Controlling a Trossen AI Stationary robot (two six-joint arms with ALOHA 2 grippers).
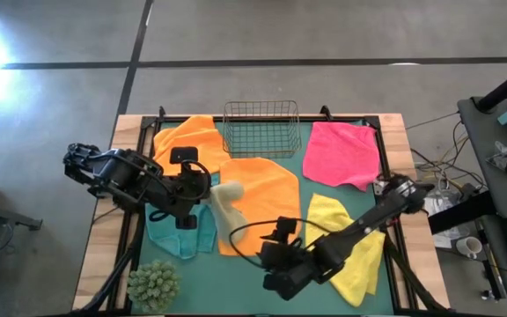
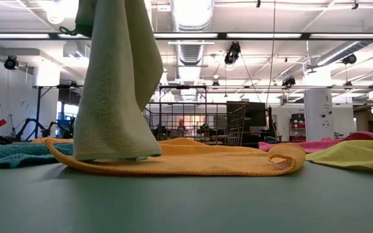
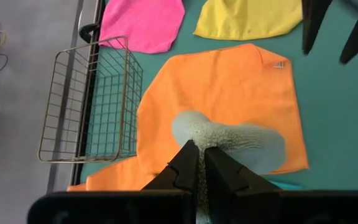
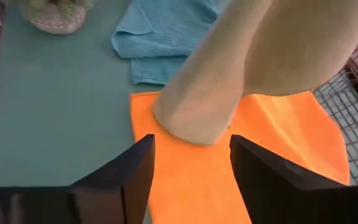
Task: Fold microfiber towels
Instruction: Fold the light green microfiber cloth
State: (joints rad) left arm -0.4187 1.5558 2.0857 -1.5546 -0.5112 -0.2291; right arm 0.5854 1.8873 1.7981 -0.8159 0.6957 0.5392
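Note:
A pale olive-green towel [image 1: 225, 204] hangs from my left gripper [image 1: 208, 187], which is shut on it above the table's middle left. Its lower end [image 2: 115, 154] hangs just above an orange towel [image 1: 267, 198] spread flat at the centre. My right gripper [image 4: 191, 168] stands open near the front centre, just short of that lower end [image 4: 191, 121], touching nothing. A teal towel [image 1: 181, 236], a yellow towel [image 1: 350, 251], a pink towel [image 1: 341, 154] and a second orange towel [image 1: 187, 139] lie flat around them. My left gripper pinches the bunched upper end of the olive-green towel [image 3: 211, 144] between its two shut fingers [image 3: 182, 167]. It comes slanting down from the table's left. The towel hangs in loose folds below the fingers [image 2: 118, 77], with its bottom edge just above the orange towel.
A wire basket [image 1: 262, 128] stands at the far edge's middle, beside the second orange towel. A green spiky plant ball [image 1: 154, 283] sits at the near left corner. Bare teal mat [image 1: 236, 291] lies along the near edge between the ball and my right arm.

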